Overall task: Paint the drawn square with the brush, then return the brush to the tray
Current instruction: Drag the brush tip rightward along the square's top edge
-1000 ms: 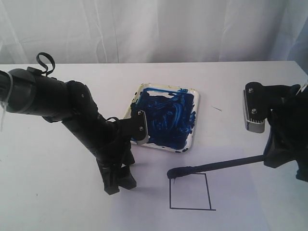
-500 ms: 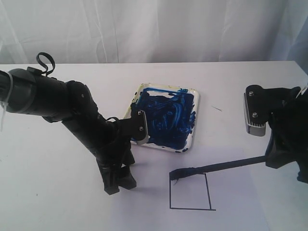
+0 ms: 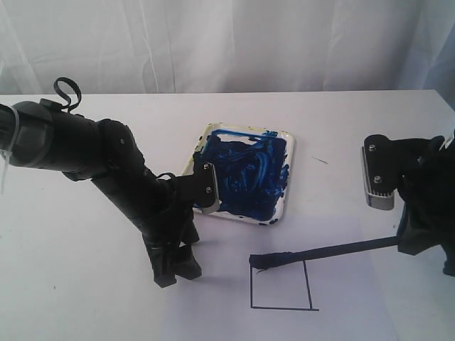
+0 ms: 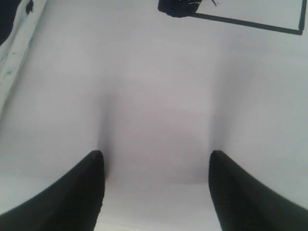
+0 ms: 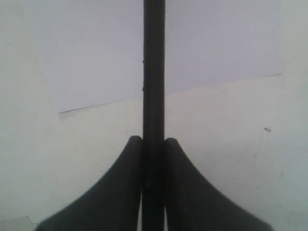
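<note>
The drawn square (image 3: 281, 284) is a thin dark outline on white paper, and its inside is blank. The black brush (image 3: 334, 251) lies nearly level, with its dark tip (image 3: 261, 261) at the square's top-left corner. My right gripper (image 3: 411, 240) is shut on the handle's far end. In the right wrist view the handle (image 5: 154, 72) runs straight out from between the closed fingers (image 5: 130, 159). My left gripper (image 3: 174, 273) stands open on the paper to the left of the square. The left wrist view shows the brush tip (image 4: 180, 7) and two of the square's lines (image 4: 240, 21).
The white tray (image 3: 290, 170), smeared with dark blue paint, lies behind the square, between the two arms. Its rim (image 4: 14, 53) shows at the edge of the left wrist view. The paper sheet (image 5: 216, 43) ends close in front of the right gripper. A white curtain hangs behind the table.
The right gripper has sunk a little and the brush tip has come down onto the square's top-left corner. The left arm has not moved.
</note>
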Robot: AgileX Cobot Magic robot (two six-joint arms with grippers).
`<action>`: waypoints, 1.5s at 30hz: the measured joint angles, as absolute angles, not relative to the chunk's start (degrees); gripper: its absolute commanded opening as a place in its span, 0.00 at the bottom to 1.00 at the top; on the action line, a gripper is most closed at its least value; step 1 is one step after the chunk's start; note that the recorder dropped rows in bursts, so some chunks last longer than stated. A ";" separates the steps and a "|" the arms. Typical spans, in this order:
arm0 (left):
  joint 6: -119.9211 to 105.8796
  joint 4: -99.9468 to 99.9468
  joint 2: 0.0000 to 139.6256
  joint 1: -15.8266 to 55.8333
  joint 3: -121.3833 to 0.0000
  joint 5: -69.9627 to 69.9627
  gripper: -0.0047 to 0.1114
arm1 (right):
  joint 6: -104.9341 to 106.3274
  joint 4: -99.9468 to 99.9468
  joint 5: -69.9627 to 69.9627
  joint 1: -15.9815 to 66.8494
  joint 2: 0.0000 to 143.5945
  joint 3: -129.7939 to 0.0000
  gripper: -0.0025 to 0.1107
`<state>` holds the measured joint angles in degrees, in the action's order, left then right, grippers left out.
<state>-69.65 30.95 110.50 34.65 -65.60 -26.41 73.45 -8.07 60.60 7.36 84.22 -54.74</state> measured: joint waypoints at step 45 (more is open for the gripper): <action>-69.65 30.95 110.50 34.65 -65.60 -26.41 0.61 | 64.16 -2.69 63.83 7.36 81.29 -54.74 0.02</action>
<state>-69.65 30.95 110.50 34.65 -65.60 -26.41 64.16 -2.69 63.83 7.36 81.29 -54.74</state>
